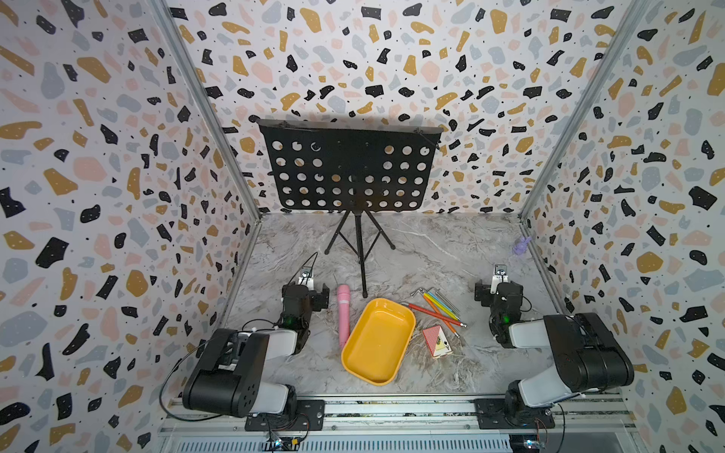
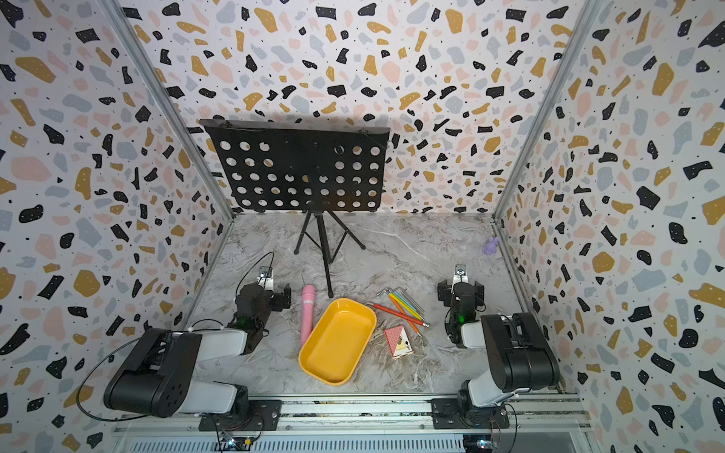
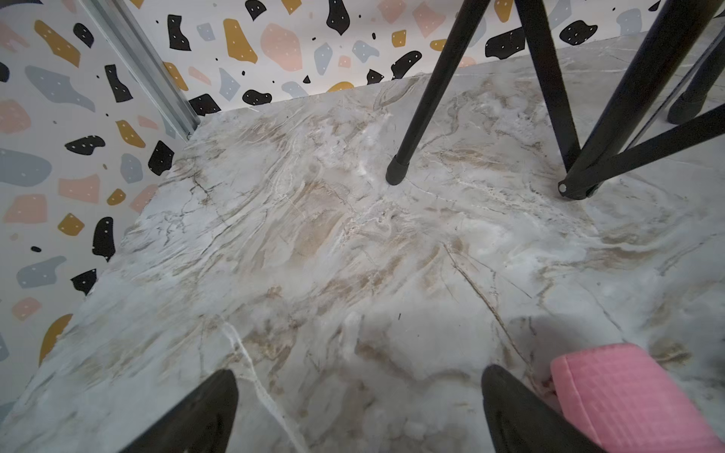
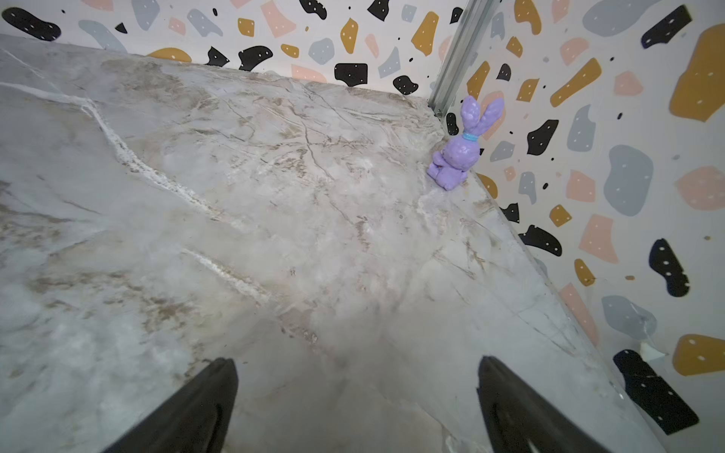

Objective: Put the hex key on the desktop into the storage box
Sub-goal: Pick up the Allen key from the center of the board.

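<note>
Metal hex keys (image 1: 438,305): a loose fan of thin L-shaped rods in red, orange, yellow, green, blue and bare silver. They lie flat on the grey-white marble-patterned desktop (image 1: 392,255), just beside the far right corner of the storage box, with the bent ends toward the back wall.
Storage box (image 1: 376,341): shallow yellow plastic tray with rounded corners, set askew between your two arms. Nothing is in it yet.
Neighbours: a red playing-card box (image 1: 436,342) sits near the keys' long tips. A pink ridged cylinder (image 1: 343,313) runs along the tray's left side.
Right gripper (image 4: 357,364): jaws spread wide and empty over bare marble, to the right of the keys. This looks like your arm for the pick.
Left gripper (image 3: 359,374): also wide and empty, with the pink cylinder just beside one finger.
Risk, grip: the rods are thin and lie flat and overlapping, so your pads may skid off one or pinch several and scatter the rest.
Risk, sweep: a low approach could drag the long red key into the card box, or knock the tray rim and shift the tray.
Hidden: neither wrist view shows the keys or the tray. The top views do show finger ends in front of both wrists. You cannot be sure of the key count, or tell whether anything joins the bent ends.
Far off: a black perforated music stand (image 1: 349,168) and a small purple rabbit figure (image 4: 459,153) in the back corner.
</note>
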